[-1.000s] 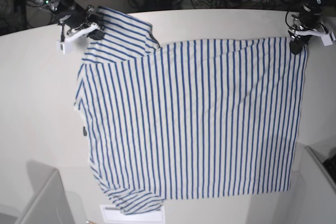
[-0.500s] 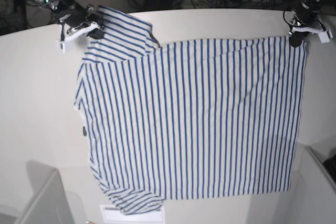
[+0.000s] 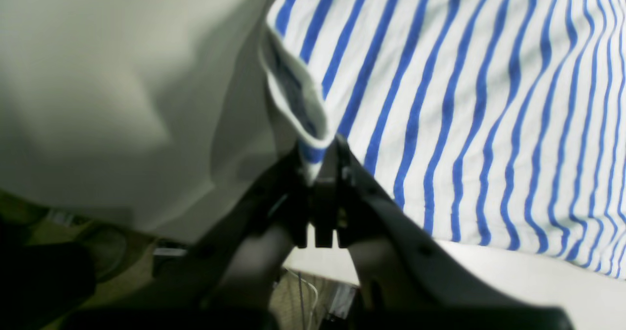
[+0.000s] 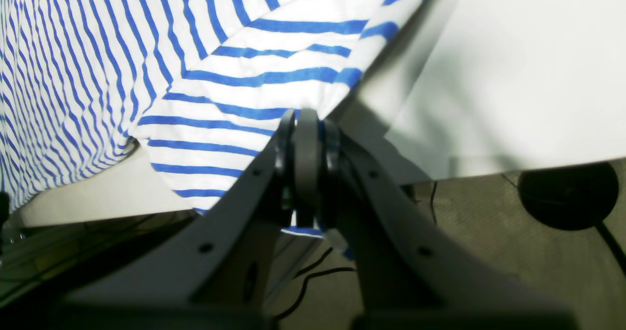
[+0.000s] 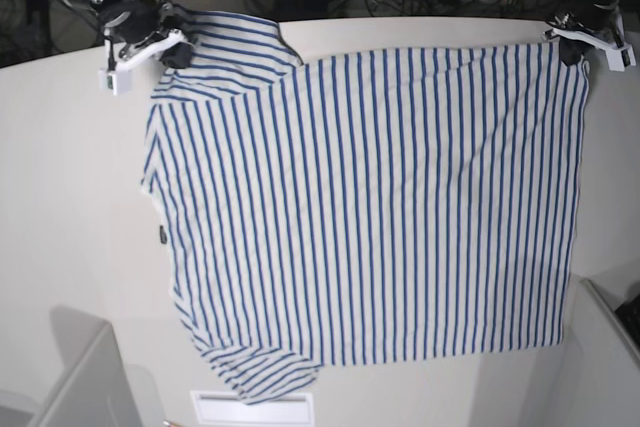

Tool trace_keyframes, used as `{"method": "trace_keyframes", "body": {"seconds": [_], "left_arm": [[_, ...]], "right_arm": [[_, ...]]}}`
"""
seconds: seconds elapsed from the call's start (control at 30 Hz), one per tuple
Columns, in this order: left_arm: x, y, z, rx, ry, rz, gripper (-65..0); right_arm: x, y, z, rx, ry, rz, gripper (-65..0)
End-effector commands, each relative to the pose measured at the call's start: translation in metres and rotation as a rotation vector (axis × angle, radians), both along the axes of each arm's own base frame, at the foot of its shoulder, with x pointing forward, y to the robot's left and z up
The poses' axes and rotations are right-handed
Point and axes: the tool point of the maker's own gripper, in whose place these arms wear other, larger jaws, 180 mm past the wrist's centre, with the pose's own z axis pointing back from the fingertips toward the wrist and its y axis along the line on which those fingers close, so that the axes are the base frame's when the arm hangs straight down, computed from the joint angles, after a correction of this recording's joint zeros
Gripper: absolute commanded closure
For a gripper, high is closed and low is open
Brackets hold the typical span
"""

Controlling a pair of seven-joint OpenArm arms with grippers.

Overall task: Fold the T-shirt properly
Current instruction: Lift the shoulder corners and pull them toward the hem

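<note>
Both far corners of the T-shirt (image 5: 360, 217) have shifted farther back, lifting the far edge up off the tabletop (image 5: 70, 197). Left gripper (image 3: 320, 166) is clamped on the far right hem corner; right gripper (image 4: 303, 124) is clamped on the far left sleeve.

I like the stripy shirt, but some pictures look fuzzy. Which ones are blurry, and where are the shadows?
Base view: sharp; the T-shirt lies evenly lit, with a soft shadow low on the table. Left wrist view: the left gripper up close is dark and blurred, and a grey shadow falls beside the cloth. Right wrist view: the right gripper is blurred too, and the stripes soften further away.
</note>
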Motion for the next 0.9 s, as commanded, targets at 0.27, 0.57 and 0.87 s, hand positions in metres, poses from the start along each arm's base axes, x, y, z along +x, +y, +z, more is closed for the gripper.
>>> {"method": "trace_keyframes", "body": {"seconds": [0.27, 0.57, 0.87], "left_arm": [[0.027, -0.009, 0.049, 0.108, -0.102, -0.090, 0.0], [0.056, -0.015, 0.055, 0.080, -0.097, -0.113, 0.0], [0.092, -0.008, 0.066, 0.103, -0.105, -0.076, 0.0]], "right_arm": [[0.026, 0.011, 0.038, 0.138, -0.151, 0.010, 0.0], [0.068, 0.010, 0.064, 0.148, -0.276, 0.018, 0.0], [0.108, 0.015, 0.089, 0.156, -0.347, 0.068, 0.0]]}}
